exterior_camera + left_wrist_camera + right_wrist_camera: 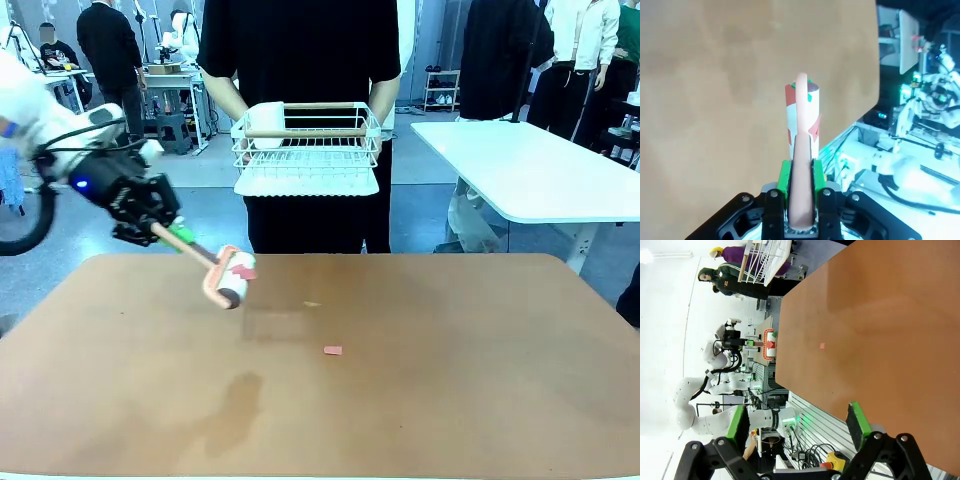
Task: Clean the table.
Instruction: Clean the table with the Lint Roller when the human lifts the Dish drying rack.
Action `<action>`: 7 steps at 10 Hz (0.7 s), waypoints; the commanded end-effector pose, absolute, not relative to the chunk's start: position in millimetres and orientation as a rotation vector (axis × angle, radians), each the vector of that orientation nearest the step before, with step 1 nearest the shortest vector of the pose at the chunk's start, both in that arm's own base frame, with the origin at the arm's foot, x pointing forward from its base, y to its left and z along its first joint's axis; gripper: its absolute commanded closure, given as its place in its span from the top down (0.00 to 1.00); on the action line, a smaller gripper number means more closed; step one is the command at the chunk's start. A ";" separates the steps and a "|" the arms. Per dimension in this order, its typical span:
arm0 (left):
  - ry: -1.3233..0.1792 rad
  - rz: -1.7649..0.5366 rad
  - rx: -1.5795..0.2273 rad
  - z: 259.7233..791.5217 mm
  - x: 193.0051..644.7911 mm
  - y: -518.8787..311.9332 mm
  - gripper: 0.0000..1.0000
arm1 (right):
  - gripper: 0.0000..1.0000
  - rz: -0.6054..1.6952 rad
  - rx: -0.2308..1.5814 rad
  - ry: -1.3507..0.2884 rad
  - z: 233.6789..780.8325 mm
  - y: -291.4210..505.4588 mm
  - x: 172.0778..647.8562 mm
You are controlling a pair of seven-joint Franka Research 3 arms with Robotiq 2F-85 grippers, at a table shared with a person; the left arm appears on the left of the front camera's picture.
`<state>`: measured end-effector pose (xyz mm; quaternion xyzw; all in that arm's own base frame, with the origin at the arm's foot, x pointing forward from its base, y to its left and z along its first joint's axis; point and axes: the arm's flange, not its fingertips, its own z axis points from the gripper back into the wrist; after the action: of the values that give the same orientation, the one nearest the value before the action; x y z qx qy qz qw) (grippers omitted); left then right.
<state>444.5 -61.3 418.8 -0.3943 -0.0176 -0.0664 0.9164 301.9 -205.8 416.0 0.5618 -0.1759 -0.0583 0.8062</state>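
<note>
Both jaws of my left gripper (801, 172) pinch the lint roller (228, 277) handle over the table (420, 390); my right gripper (799, 422) stands spread.

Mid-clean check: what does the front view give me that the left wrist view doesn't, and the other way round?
Front view: a person at the far side holding a white wire rack, and a small pink scrap lying on the table. Left wrist view: close up, the green pads clamped on either side of the lint roller's handle. Both: the left gripper shut on the lint roller, over the reddish-brown table.
</note>
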 end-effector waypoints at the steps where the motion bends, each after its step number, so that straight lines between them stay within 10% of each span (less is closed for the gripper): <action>1: -0.082 -0.130 -0.829 412.6 434.2 -20.9 0.21 | 1.00 -0.117 1.216 -0.385 419.1 -205.6 301.5; 7: -0.084 -0.033 -0.793 374.7 440.3 52.6 0.21 | 1.00 -0.117 1.216 -0.385 419.1 -205.6 301.5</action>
<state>430.6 58.0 377.9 -0.3835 -0.0377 -0.0136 0.9227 302.0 -205.7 415.9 0.5618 -0.1757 -0.0582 0.8063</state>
